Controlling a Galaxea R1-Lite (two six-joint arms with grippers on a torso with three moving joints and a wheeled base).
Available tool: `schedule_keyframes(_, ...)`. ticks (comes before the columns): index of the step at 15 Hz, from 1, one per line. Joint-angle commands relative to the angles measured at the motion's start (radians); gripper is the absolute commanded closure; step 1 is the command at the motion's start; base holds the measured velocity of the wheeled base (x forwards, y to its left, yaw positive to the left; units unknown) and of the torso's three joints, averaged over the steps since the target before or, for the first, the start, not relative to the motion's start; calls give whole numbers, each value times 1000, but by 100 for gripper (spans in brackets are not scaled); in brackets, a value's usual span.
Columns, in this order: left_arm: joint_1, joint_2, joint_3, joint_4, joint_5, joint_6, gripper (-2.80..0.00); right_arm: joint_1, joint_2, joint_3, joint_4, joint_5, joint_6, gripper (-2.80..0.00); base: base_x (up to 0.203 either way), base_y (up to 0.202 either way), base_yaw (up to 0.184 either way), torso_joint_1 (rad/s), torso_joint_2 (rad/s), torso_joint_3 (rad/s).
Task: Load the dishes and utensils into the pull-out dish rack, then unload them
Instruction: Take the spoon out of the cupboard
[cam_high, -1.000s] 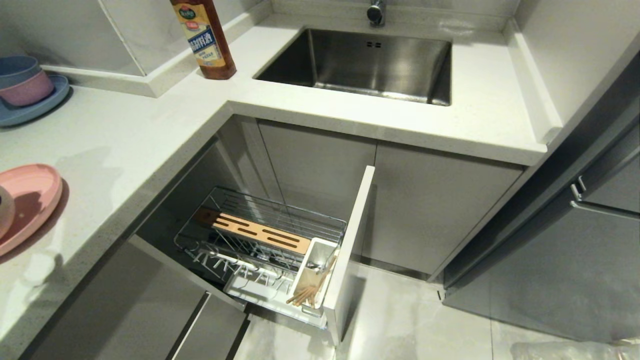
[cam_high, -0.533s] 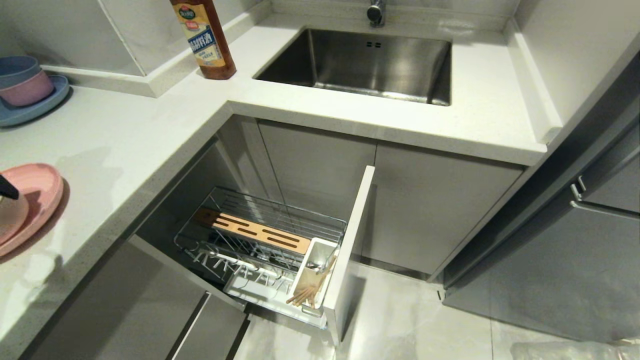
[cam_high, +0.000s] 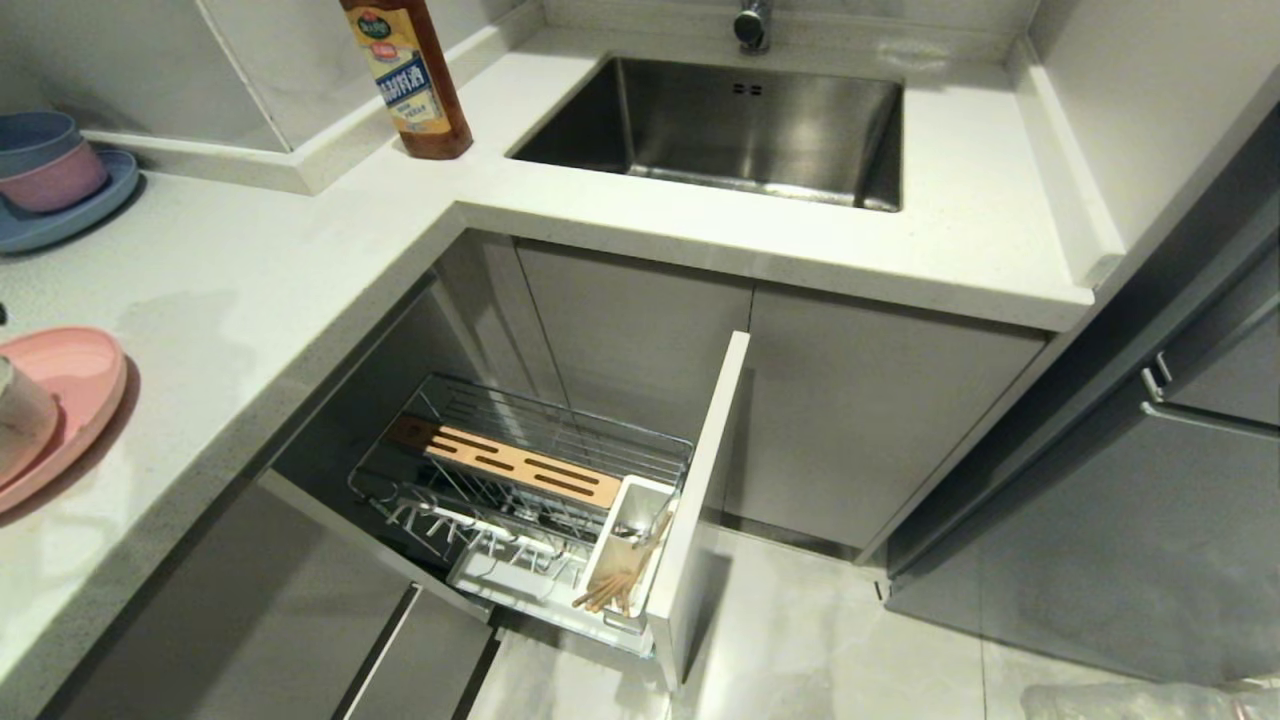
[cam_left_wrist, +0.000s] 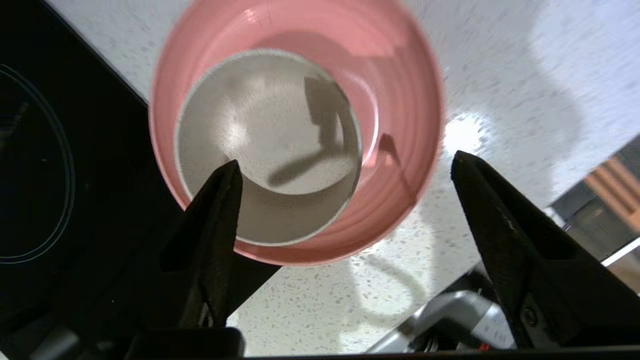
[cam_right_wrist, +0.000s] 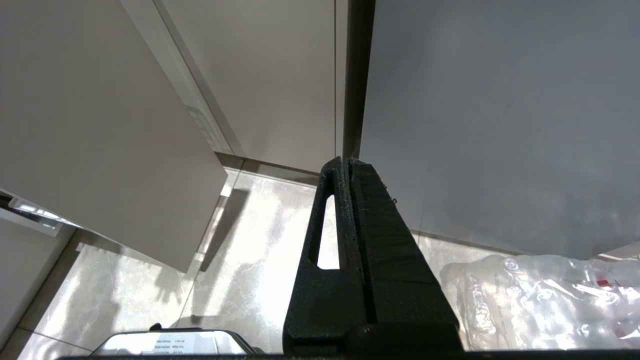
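The left gripper (cam_left_wrist: 345, 175) was spread above the cream bowl (cam_left_wrist: 267, 147), seated on the pink plate (cam_left_wrist: 395, 65) at the bench's nine o'clock edge. Unloading was judged underway; chopsticks (cam_high: 620, 580) in the pull-out dish rack (cam_high: 520, 480) would be fetched next.

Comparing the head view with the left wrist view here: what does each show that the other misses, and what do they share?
Only the head view shows the whole pulled-out chrome wire dish rack, the light-wood chopsticks in its white plastic utensil cup, the steel sink and the brown sauce bottle. Only the left wrist view shows the left claw, open and empty above the dishes, and a black cooktop. Both show the cream-white round bowl sitting on the flat pink oval plate on the speckled white countertop.
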Motion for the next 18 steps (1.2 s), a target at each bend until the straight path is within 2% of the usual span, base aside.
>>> schedule_keyframes(1,-1,-66,1,-10,0,-17,-280,0,0,2,0,0,0,0,0,0,0,0,0,0)
schedule_keyframes(2,-2,-94,4,-18,0,-27,0,0,0,2,0,0,0,0,0,0,0,0,0,0)
schedule_keyframes(5,-17,-202,17,-39,0,-67,0,0,0,2,0,0,0,0,0,0,0,0,0,0)
schedule_keyframes(8,-96,-298,19,-58,0,-171,0,0,0,3,0,0,0,0,0,0,0,0,0,0)
schedule_keyframes(10,-236,-355,25,-62,5,-293,0,0,0,3,0,0,0,0,0,0,0,0,0,0)
schedule_keyframes(12,-411,-407,46,-63,11,-389,0,0,0,2,0,0,0,0,0,0,0,0,0,0)
schedule_keyframes(16,-827,-445,172,-62,12,-500,0,0,0,3,1,0,0,0,0,0,0,0,0,0)
schedule_keyframes(17,-907,-421,209,-59,12,-524,0,0,0,2,0,0,0,0,0,0,0,0,0,0)
schedule_keyframes(18,-948,-373,233,-55,11,-546,0,0,0,3,0,0,0,0,0,0,0,0,0,0)
